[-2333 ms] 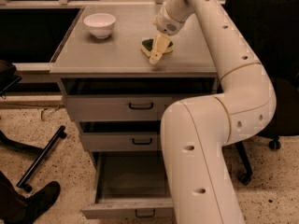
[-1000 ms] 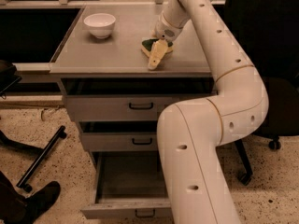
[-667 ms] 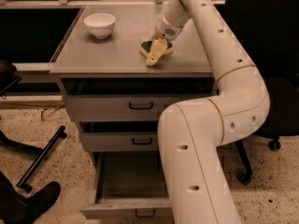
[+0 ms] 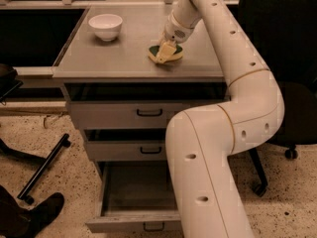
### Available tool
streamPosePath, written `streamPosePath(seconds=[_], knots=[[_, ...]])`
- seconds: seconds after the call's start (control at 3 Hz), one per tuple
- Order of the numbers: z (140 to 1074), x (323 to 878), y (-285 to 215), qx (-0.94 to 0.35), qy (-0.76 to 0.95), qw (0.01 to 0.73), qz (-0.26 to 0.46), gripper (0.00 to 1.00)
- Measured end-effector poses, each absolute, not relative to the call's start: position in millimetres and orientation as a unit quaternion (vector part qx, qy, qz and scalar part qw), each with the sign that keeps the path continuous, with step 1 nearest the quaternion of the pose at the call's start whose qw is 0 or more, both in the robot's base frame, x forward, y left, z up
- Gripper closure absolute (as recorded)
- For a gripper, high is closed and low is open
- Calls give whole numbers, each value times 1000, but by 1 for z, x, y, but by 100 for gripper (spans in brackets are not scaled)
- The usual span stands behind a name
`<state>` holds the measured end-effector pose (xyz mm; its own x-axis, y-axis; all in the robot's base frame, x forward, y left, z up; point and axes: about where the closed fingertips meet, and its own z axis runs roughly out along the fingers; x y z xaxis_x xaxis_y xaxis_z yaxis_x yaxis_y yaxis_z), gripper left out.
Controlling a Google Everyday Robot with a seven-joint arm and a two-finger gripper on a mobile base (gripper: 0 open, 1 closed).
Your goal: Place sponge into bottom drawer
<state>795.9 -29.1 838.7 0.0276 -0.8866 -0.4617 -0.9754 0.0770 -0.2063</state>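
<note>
The sponge (image 4: 175, 57), pale yellow foam with a dark green layer, lies on top of the cabinet (image 4: 119, 58), a little right of the top's middle, with the gripper (image 4: 165, 52) down on its middle. The bottom drawer (image 4: 138, 190), the lowest and deepest of the cabinet's three, stands pulled well out, its grey inside showing and a small dark handle on its front.

Dim, warm light falls from above. The gripper (image 4: 165, 51) is at the sponge (image 4: 175, 57); the drawer gaps (image 4: 143, 91) lie in shadow.
</note>
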Motion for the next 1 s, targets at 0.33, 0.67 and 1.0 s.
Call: streamPosePath(seconds=[0.33,0.67,1.0], knots=[[869,791,-45,-679,677,272,78,100],[891,788,-68,-678,649,333,90,100],[958,772,-132,-662,619,421,27,100]])
